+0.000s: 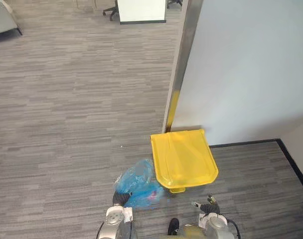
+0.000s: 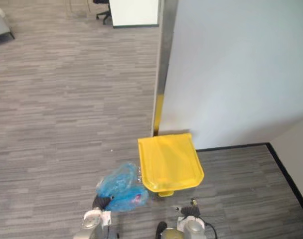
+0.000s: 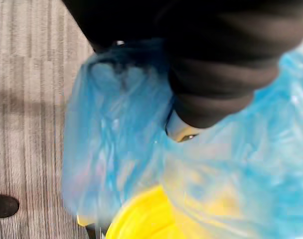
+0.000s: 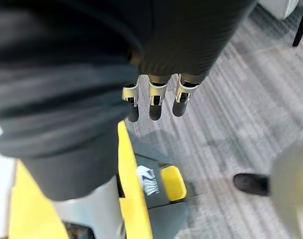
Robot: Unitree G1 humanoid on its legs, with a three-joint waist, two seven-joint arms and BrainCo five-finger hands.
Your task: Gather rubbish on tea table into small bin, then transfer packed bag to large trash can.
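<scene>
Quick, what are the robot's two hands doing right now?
Left hand: closed on the blue bag.
Right hand: open, holding nothing.

Arms (image 1: 114, 222): silver-grey, rounded.
Left hand (image 3: 226, 64): dark ribbed cover.
Right hand (image 4: 186, 40): dark ribbed cover.
Fingers (image 4: 154, 102): silver, dark tips.

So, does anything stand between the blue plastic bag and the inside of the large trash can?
Yes: the flat yellow plastic lid lies closed on top of the grey trash can. The crumpled blue plastic bag is at the left hand, beside the lid's left edge, and nothing visible lies between them.
</scene>
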